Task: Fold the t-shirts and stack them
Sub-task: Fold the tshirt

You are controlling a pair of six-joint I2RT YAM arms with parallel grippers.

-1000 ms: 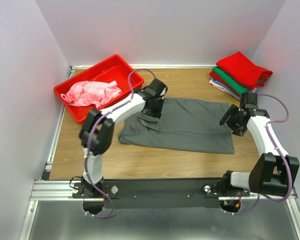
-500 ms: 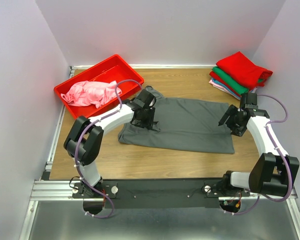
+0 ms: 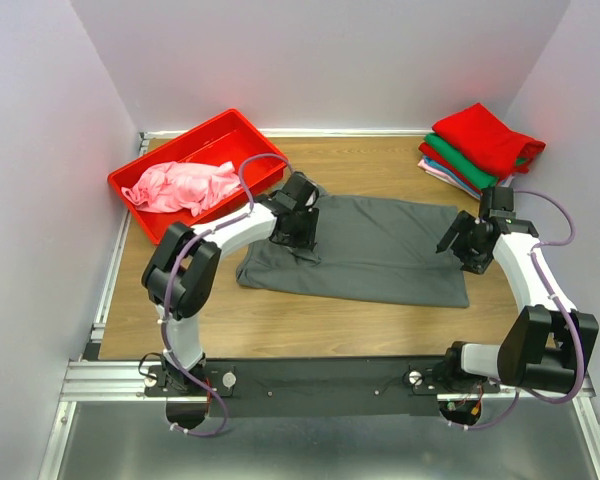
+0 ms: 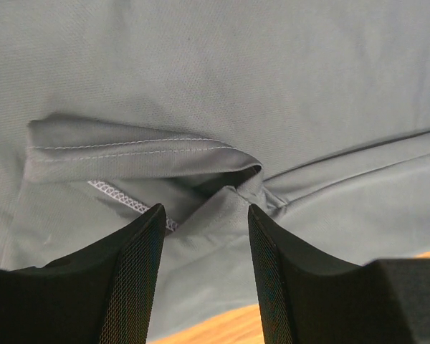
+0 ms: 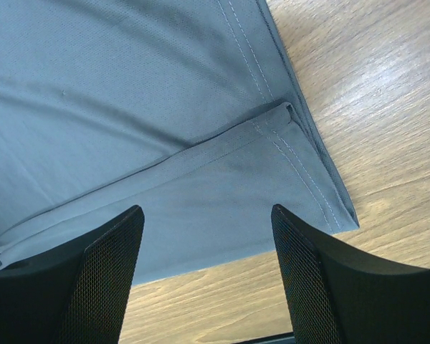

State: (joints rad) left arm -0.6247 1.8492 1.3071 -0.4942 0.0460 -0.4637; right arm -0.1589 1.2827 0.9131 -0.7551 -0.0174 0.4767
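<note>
The dark grey t-shirt (image 3: 380,250) lies spread across the middle of the tabletop (image 3: 280,320), its left end partly hidden under the left arm. The left gripper (image 4: 206,209) hangs released over a rumpled sleeve fold, nothing pinched. The right gripper (image 5: 206,209) is spread wide above the right hem corner. A crumpled pink t-shirt (image 3: 180,186) lies in part of the red bin (image 3: 172,146); the folded stack (image 3: 480,145) shows mostly its red top.

No readable text, label, brand, number or sign shows in any of the views.
</note>
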